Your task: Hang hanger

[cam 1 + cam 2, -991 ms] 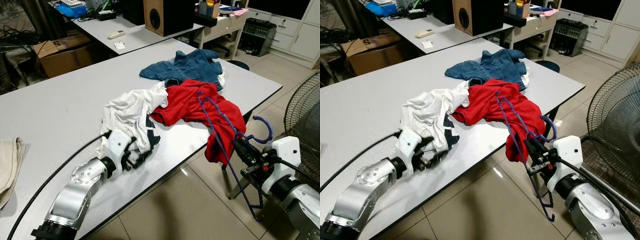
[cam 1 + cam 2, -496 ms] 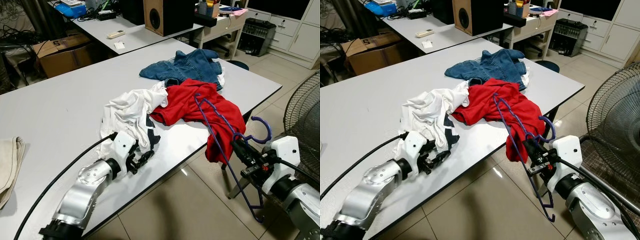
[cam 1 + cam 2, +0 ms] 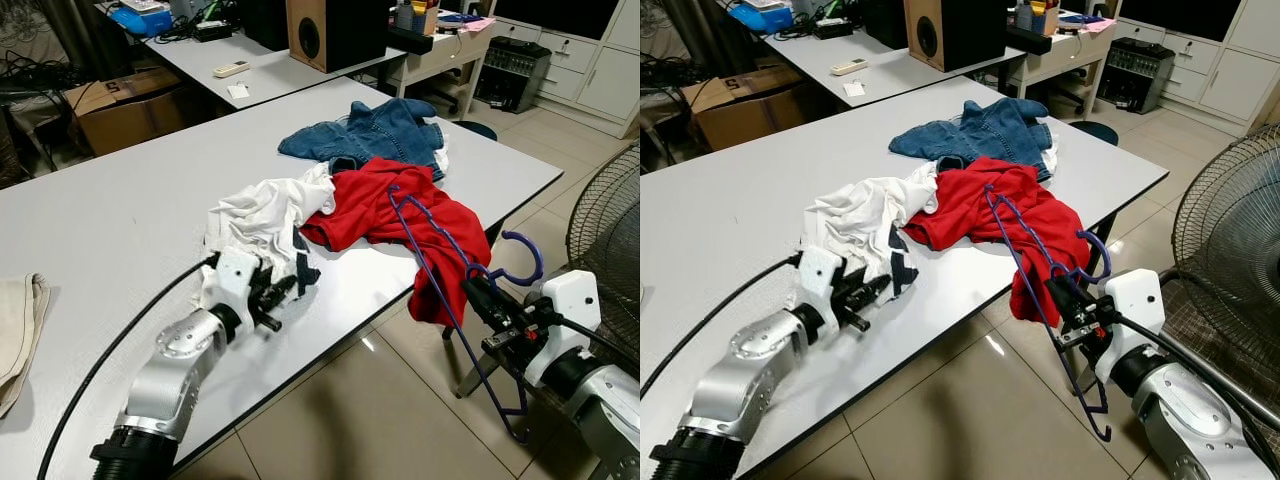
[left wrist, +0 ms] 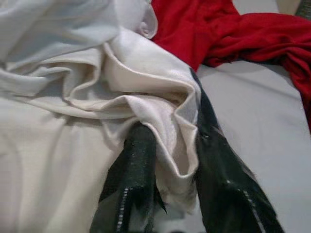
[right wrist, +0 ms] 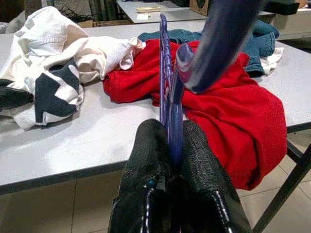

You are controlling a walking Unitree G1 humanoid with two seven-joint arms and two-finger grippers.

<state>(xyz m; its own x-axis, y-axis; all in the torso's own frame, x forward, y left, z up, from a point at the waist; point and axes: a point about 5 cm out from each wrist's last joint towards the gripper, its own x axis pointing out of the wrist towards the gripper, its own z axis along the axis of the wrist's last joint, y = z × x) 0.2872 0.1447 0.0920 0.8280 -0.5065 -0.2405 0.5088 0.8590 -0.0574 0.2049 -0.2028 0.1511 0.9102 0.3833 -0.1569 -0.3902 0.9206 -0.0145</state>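
Left gripper (image 3: 283,291) now low, pinching edge of white shirt (image 3: 262,215) on table (image 3: 110,215). Right gripper (image 3: 478,292) unmoved, fingers clamped on purple hanger (image 3: 437,262) beside table edge, against red garment (image 3: 395,212). Shirt likely heads for hanger.

The hanger (image 3: 1025,240) is thin, glossy purple plastic. The red shirt (image 3: 400,215) looks like soft matt cloth, the white shirt (image 4: 63,87) smooth creased cloth, the jeans (image 3: 370,132) coarse blue denim. The bench (image 3: 110,220) is smooth, matt grey. The left claw (image 4: 180,165) fingers (image 4: 133,170) are black and finely textured. The floor (image 3: 340,410) tiles shine.
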